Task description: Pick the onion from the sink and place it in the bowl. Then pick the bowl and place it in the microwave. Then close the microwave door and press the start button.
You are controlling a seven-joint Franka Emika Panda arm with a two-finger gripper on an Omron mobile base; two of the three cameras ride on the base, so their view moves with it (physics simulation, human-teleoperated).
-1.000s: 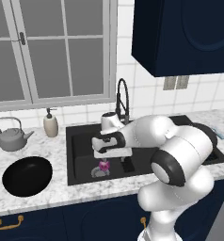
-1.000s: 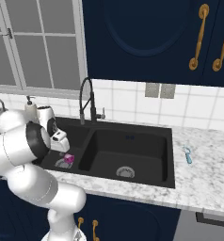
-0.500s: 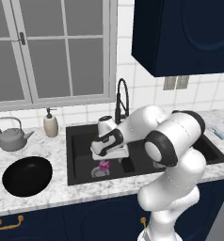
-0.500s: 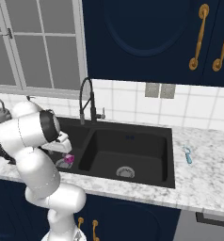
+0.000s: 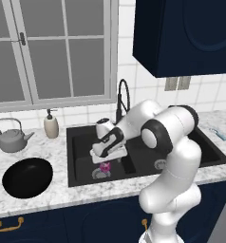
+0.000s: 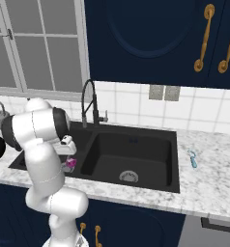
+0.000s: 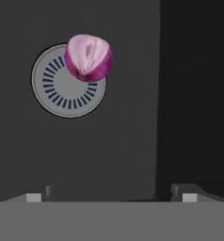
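Item: onion point(image 7: 88, 57), magenta-pink skin with a pale cut or peeled face turned toward the hand camera. Roundish lump, no clear long axis. Location: floor of the left basin of the black sink point(image 5: 81, 137), lying on the edge of the round silver drain point(image 7: 62, 89).

Item: hand point(image 5: 107, 154), white, poised low in the left basin near the onion, not touching it. Fingers spread wide apart, nothing between them.

Item: bowl point(image 5: 27, 177), glossy black, wide and shallow, on the marble worktop point(image 5: 48, 192) left of the sink.

Item: grey kettle point(image 5: 10, 137) and soap bottle point(image 5: 51, 126), behind the bowl.

Writing or brand marks: none legible on any item.
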